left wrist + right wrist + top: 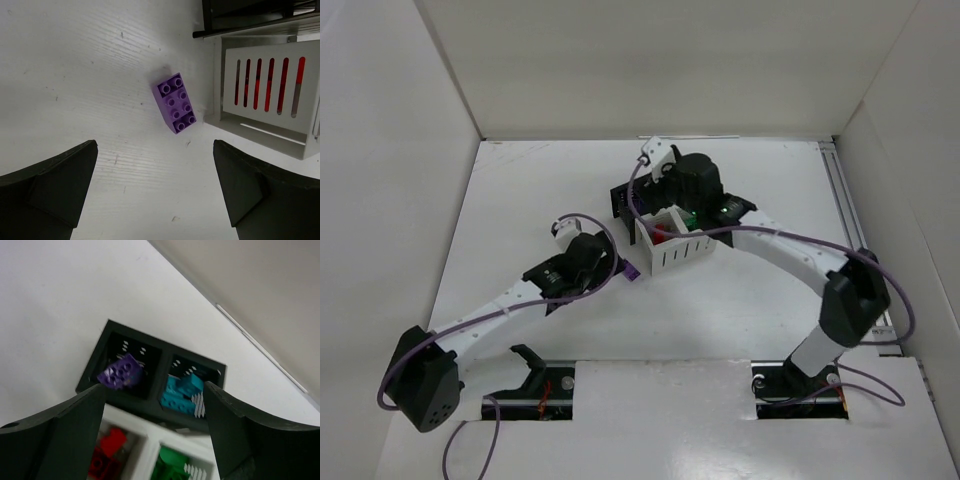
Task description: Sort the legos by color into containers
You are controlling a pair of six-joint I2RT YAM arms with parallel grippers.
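Note:
A purple brick (176, 102) lies flat on the table just left of the white bin (265, 130); it also shows in the top view (631, 271). My left gripper (155, 192) is open and empty, hovering short of the brick. My right gripper (155, 425) is open and empty above the bins. Below it the black bin (155, 402) holds a purple brick (121, 372) on the left and teal bricks (181, 390) on the right. The white bin (150, 432) holds red bricks (106, 452) and green bricks (172, 465).
Both bins stand together at the table's middle back, white bin (675, 255) in front of the black one (620, 200). White walls enclose the table on three sides. A metal rail (850, 210) runs along the right edge.

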